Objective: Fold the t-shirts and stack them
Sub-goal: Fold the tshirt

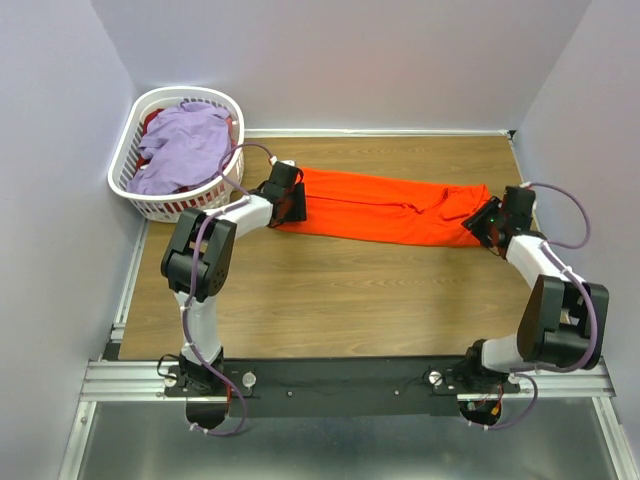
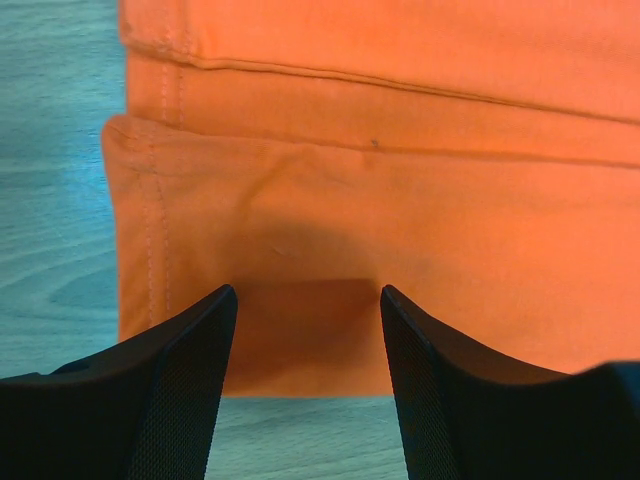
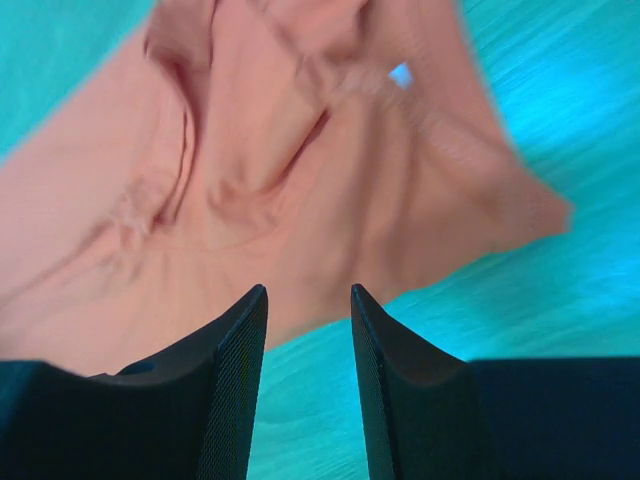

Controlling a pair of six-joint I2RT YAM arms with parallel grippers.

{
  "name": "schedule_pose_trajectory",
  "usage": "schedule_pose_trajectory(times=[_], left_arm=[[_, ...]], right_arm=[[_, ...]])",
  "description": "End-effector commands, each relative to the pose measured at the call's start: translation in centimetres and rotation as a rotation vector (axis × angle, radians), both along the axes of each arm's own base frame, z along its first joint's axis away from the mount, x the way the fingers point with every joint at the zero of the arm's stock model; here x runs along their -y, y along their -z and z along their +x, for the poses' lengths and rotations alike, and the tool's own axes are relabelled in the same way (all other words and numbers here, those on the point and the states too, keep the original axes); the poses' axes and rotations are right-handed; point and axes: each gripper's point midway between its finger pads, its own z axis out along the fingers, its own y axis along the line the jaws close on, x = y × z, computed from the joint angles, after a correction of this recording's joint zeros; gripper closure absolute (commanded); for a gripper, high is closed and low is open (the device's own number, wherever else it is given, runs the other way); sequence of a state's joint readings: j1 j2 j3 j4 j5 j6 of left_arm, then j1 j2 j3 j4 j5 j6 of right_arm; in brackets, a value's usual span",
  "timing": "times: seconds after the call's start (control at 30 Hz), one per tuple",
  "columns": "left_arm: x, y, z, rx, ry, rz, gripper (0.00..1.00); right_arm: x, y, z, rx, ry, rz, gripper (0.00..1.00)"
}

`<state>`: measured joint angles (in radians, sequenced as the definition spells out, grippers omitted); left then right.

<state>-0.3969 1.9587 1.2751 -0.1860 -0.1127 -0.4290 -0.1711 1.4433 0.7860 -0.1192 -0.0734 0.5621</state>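
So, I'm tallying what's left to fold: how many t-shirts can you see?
2. The orange t-shirt lies stretched along the table; the lavender t-shirt is heaped in the white laundry basket. Red cloth shows beneath it, so more may be hidden.

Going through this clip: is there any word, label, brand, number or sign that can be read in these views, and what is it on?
No text can be read in any view.
Small pale neck label on the orange t-shirt: too blurred, nothing legible.
White laundry basket and the lavender t-shirt in it: no print visible.
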Motion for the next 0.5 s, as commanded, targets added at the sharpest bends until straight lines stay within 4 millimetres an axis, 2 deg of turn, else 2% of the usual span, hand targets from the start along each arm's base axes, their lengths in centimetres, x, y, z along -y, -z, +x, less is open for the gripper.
schedule_pose_trajectory(times=[0.0, 0.1, 0.13, 0.23, 0.47], left_arm=[[-0.9, 1.5, -0.5, -0.053, -0.027, 0.016, 0.32], [-1.0, 1.8, -0.7, -0.062, -0.026, 0.023, 0.32], [-1.0, 1.9, -0.7, -0.065, -0.027, 0.023, 0.32], [-1.2, 2.1, -0.9, -0.07, -0.03, 0.028, 0.32], [-1.0, 2.1, -1.1, -0.067, -0.028, 0.012, 0.32]], right_arm=[[3.7, -0.4, -1.0, 0.038, 0.2, 0.087, 0.53], [5.3, 1.7, -3.0, -0.004, 0.309, 0.176, 0.49], [6.4, 1.8, -3.5, 0.002, 0.36, 0.214, 0.47], [7.4, 2.7, -4.2, 0.017, 0.409, 0.271, 0.4], [7.1, 3.9, -3.6, 0.019, 0.391, 0.345, 0.39]])
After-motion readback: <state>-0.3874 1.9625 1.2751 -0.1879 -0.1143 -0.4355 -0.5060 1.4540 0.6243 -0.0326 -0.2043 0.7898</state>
